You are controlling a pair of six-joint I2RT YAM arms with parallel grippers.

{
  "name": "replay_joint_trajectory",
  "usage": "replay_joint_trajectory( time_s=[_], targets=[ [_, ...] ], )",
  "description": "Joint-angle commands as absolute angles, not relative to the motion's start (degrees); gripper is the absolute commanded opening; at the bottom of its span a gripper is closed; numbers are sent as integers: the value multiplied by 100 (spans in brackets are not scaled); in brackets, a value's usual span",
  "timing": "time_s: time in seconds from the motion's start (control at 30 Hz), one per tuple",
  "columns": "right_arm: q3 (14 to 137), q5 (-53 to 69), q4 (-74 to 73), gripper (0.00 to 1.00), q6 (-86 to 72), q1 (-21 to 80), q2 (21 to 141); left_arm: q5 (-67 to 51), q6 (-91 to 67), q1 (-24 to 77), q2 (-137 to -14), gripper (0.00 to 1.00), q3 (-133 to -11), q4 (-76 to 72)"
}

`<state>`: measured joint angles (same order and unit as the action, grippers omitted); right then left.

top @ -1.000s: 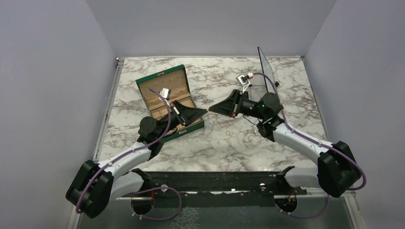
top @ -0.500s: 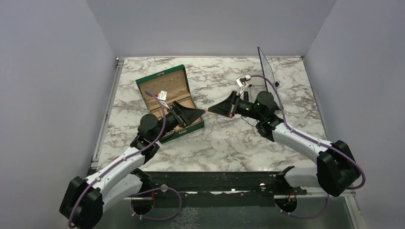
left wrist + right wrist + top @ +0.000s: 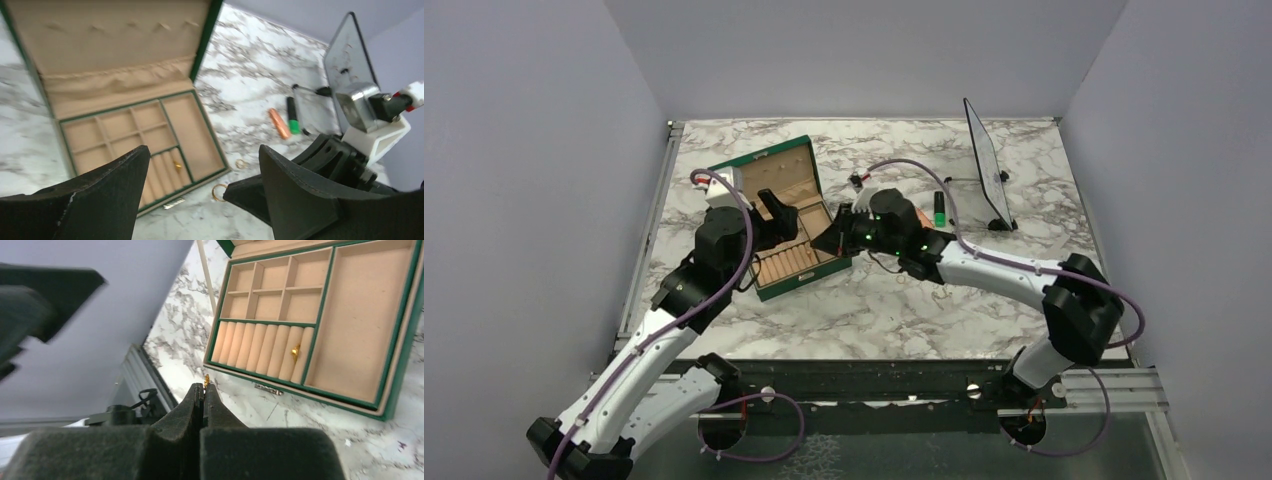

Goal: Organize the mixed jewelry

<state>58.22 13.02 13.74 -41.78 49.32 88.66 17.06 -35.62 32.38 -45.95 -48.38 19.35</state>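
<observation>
Robot lab test cell, not a home or shop. 2 white-and-black arms, left arm & right arm, are bolted to a black rail at 6 o'clock, w/ purple cables running along them. Marble-print tabletop is boxed in by plain grey walls at 9, 12 & 3 o'clock. Props on it: green box approx 10 o'clock, dark panel on a stand at 2.

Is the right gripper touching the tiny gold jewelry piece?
Touching. The right wrist view shows the tiny gold jewelry piece pinched at the tips of the shut right gripper.
</observation>
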Motion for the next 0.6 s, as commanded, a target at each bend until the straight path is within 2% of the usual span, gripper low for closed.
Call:
replay_joint_trajectory(
  time_s=[0.0,0.23,0.57],
  targets=[
    [6571,41,478,1,-3493,5391,9567,3116,-2307,3243,-4384,81,-5187,2729],
    [7337,-733,18,1,-3104,5693,10378,4102,-2043,3239,-3992,81,-4955,2821],
    [8079,-1295,-525,1,-2804,5904,11119,4081,-2030,3243,-3923,81,-4737,2821]
  ],
)
